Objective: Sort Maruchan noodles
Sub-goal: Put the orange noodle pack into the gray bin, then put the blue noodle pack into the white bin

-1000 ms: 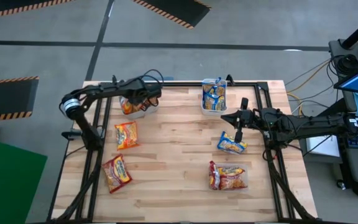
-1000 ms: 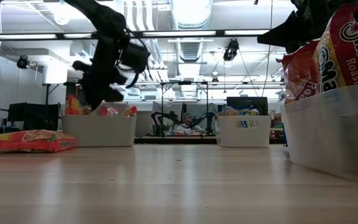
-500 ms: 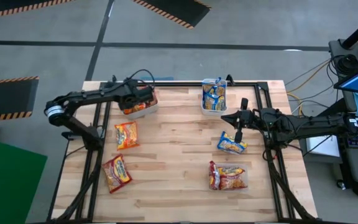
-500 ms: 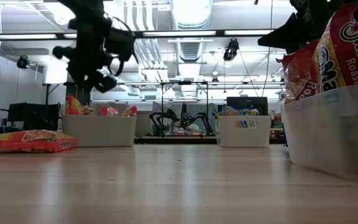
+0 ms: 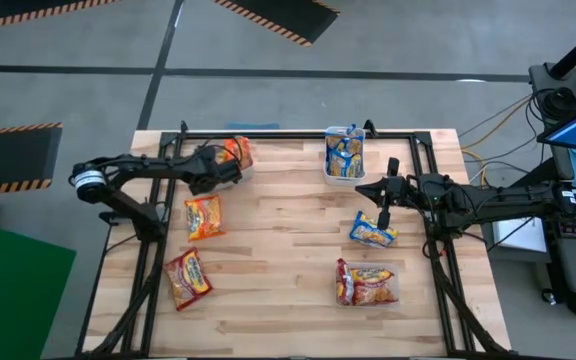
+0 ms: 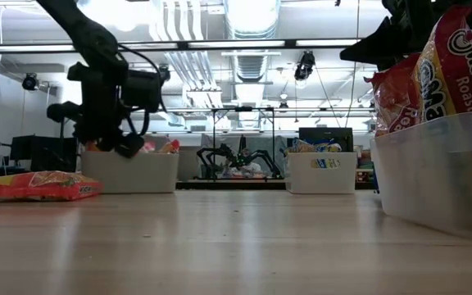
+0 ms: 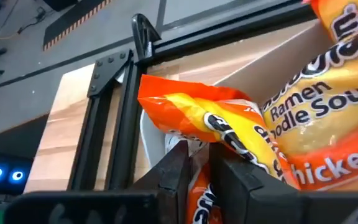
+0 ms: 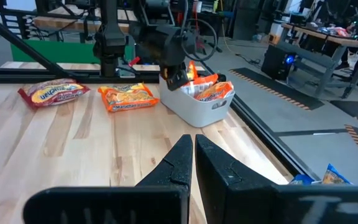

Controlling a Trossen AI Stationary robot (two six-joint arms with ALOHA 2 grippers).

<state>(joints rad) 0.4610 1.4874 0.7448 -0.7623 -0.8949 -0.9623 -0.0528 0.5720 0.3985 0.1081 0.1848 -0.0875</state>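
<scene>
Left end effector (image 5: 224, 168) parked right at the white bin (image 6: 138, 174) in the far left corner of the table (image 5: 288, 250), hanging at rim height. It's nearly closed. Directly ahead of it in the wrist view: a crumpled orange packet (image 7: 210, 121) lying in that bin, plus a second orange chicken-flavour packet (image 7: 328, 124) right beside it, so only orange ones showing in that bin.

Right end effector (image 5: 384, 208) closed, gripping nothing, hovering high over the right side of the table. Just beside it, on the near side, a loose blue-and-yellow packet (image 5: 372, 232) flat on the wood; can't say whether touching or not. A bit beyond it towards the far edge, a second white bin (image 5: 330, 168) stuffed with blue-and-yellow packets (image 5: 346, 150).

Further towards the front edge from the right end effector, a clear container (image 6: 441, 172) holding red packets (image 6: 449, 65), sticking up above its rim.

Two more loose ones not far from the left end effector, towards the near edge: an orange packet (image 5: 203, 217) close by, then a red packet (image 5: 188, 278) farther along, both flat on the table and apart from each other.
</scene>
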